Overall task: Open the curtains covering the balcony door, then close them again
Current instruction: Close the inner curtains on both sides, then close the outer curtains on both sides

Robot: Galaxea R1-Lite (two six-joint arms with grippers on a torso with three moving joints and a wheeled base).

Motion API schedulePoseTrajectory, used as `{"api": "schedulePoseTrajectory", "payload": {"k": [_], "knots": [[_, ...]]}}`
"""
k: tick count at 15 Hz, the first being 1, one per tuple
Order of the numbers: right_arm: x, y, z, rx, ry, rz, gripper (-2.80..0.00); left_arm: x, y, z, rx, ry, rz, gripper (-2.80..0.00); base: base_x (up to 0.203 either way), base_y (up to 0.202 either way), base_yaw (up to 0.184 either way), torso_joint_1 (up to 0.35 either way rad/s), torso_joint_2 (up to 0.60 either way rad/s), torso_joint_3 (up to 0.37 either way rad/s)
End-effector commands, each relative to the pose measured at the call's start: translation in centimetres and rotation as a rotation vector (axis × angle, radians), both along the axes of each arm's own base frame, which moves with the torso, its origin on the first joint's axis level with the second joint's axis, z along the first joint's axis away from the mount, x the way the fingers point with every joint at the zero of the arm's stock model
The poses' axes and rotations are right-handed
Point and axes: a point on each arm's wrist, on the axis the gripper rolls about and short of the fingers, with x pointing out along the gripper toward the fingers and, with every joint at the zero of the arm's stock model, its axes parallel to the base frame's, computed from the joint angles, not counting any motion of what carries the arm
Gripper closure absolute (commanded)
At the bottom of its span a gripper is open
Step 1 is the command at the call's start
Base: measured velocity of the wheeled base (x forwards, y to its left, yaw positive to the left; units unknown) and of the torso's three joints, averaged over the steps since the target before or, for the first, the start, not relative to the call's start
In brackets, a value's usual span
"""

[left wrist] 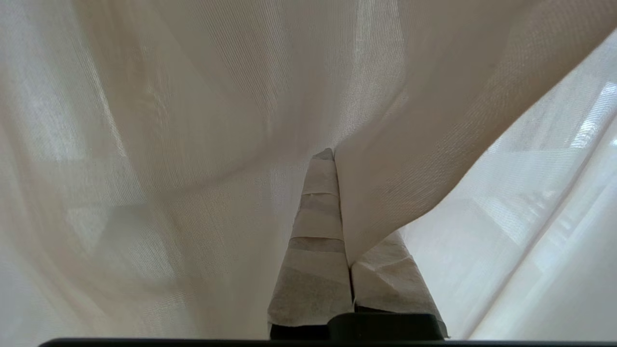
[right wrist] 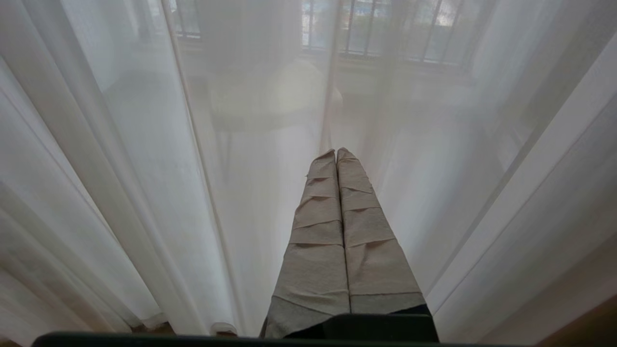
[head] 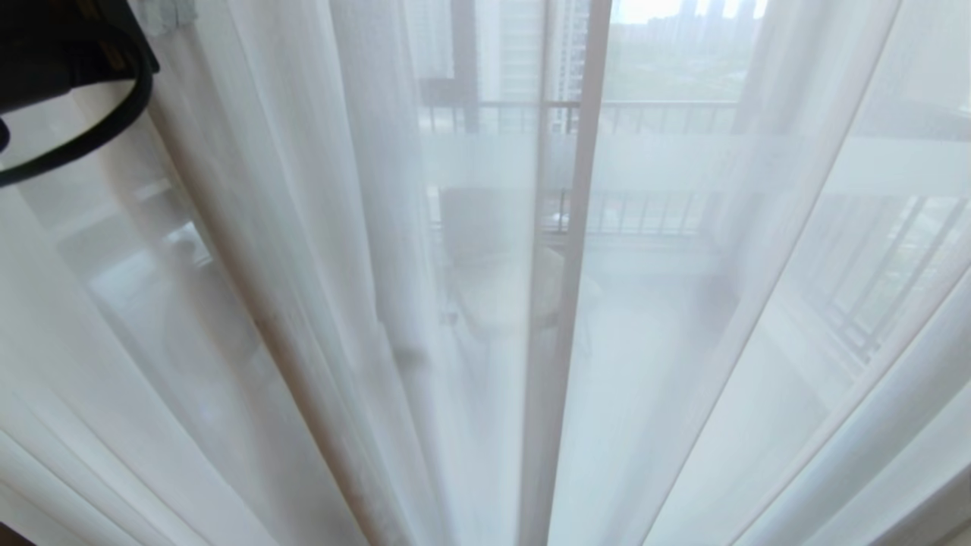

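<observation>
Sheer curtains (left wrist: 193, 120) pinched in left claw (left wrist: 332, 156); right claw (right wrist: 336, 153) pressed together, just short of fabric.

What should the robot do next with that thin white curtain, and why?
Probably pull the sheer curtain sideways. The left end effector is shut on a fold of it, yet in the head view the sheers cover the balcony door. The right end effector is shut on nothing.

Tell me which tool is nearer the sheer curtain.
Left. The left tool is shut on a fold of the sheer curtain; the right tool is shut, empty, just short of it.
</observation>
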Motion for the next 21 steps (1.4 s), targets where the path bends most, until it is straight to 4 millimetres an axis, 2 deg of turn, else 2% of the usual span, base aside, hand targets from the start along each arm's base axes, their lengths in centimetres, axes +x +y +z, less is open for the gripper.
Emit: {"api": "schedulePoseTrajectory", "payload": {"k": [1, 7, 8, 14, 21], "knots": [[0.0, 0.0, 0.0, -0.001, 0.000, 0.001, 0.00, -0.2, 0.3, -0.2, 0.000, 0.000, 0.013, 0.00, 0.000, 0.000, 0.000, 0.000, 0.00, 0.000], [0.0, 0.0, 0.0, -0.001, 0.000, 0.001, 0.00, -0.2, 0.3, -0.3, 0.004, 0.004, 0.012, 0.00, 0.000, 0.000, 0.000, 0.000, 0.00, 0.000], [0.0, 0.0, 0.0, -0.001, 0.000, 0.001, 0.00, -0.1, 0.3, -0.3, 0.005, 0.006, 0.012, -2.80, 0.000, 0.000, 0.000, 0.000, 0.00, 0.000], [0.0, 0.0, 0.0, -0.001, 0.000, 0.001, 0.00, -0.8, 0.4, -0.2, 0.000, -0.003, 0.010, -2.80, 0.000, 0.000, 0.000, 0.000, 0.00, 0.000], [0.0, 0.0, 0.0, -0.001, 0.000, 0.001, 0.00, -3.2, 1.4, -0.6, -0.007, -0.020, 0.024, -2.80, 0.000, 0.000, 0.000, 0.000, 0.00, 0.000]]}}
